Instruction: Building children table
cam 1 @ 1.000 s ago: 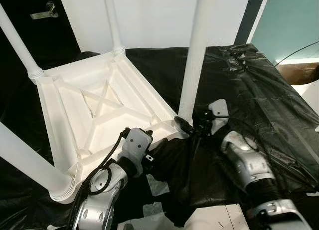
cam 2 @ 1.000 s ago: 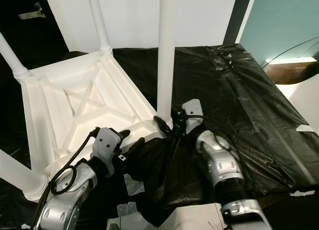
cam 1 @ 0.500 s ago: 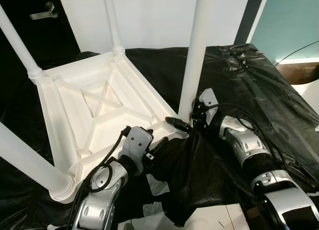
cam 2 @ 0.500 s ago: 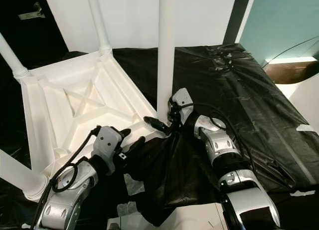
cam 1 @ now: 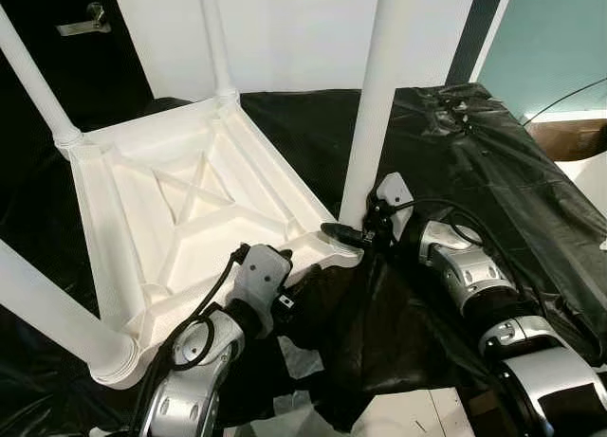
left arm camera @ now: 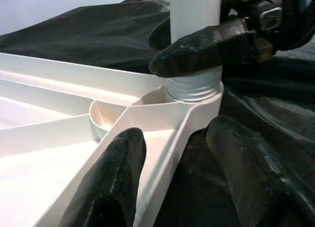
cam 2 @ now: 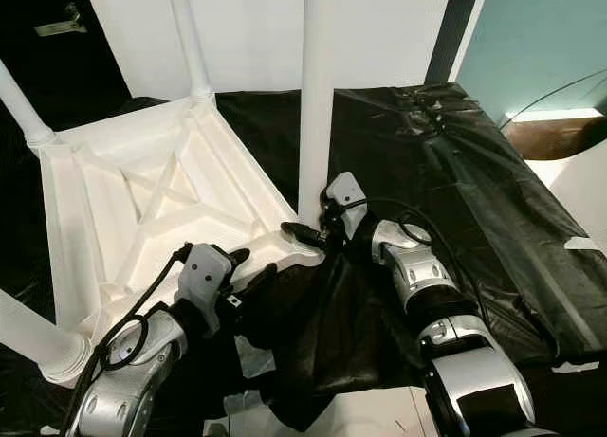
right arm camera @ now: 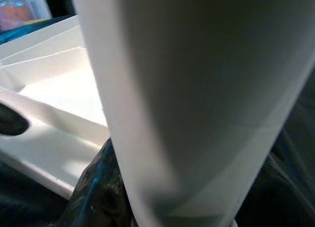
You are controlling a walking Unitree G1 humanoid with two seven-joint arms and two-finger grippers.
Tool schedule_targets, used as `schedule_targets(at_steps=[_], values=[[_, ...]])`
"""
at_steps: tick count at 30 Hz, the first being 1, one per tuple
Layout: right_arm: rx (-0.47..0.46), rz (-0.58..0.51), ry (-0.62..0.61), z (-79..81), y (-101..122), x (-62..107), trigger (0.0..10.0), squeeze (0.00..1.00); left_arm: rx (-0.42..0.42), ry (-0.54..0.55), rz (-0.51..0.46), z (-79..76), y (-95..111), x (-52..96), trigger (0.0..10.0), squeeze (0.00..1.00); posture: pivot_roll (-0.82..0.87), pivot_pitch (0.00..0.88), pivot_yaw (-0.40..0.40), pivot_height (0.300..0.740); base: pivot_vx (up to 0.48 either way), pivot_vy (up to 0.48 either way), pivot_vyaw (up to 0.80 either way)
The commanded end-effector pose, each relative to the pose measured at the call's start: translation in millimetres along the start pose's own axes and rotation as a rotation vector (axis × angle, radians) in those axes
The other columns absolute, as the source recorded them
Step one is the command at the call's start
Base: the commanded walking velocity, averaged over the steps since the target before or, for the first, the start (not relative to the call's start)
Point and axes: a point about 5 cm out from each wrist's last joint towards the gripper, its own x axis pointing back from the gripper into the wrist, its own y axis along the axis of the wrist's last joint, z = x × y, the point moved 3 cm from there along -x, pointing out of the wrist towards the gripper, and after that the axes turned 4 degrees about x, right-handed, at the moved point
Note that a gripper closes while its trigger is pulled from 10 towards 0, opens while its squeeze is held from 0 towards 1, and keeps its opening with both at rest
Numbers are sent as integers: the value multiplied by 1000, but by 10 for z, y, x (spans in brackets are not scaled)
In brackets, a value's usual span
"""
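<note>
Legs point upward from the white moulded-plastic children's table [cam 1: 180, 219], which lies upside down on black plastic sheeting [cam 1: 493, 172], its ribbed underside facing the camera. Four white round plastic legs stand in its corner sockets, and the near-right leg [cam 1: 372, 105] is the one being worked on. The right gripper [cam 1: 353, 234] is closed around the base of this leg just above the socket, one black finger [left arm camera: 206, 45] wrapped across the front of the leg where a grey threaded collar [left arm camera: 193, 89] shows. The left gripper [left arm camera: 182, 168] holds its fingers apart, straddling the table's near edge rail just near of that corner without clearly pinching it. The step appears to be seating or screwing the leg home. The risk, as a judgement, is that the leg twists crookedly in the thread and jams, or that turning force drags the light table across the slick sheeting, because the left gripper only brackets the rail. The tall leg could also tilt and lever itself out of the socket.
</note>
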Motion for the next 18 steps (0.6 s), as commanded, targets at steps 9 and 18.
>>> schedule_targets(at_steps=[9,18], values=[[-124,66,-285,72,-260,74,0,0,-3,39,11,12,3,10,10000,0,149,82,-10,740,0,0,0],[-227,93,-622,169,-338,250,0,0,4,64,-2,-3,27,14,10000,0,158,97,-47,740,0,0,0]])
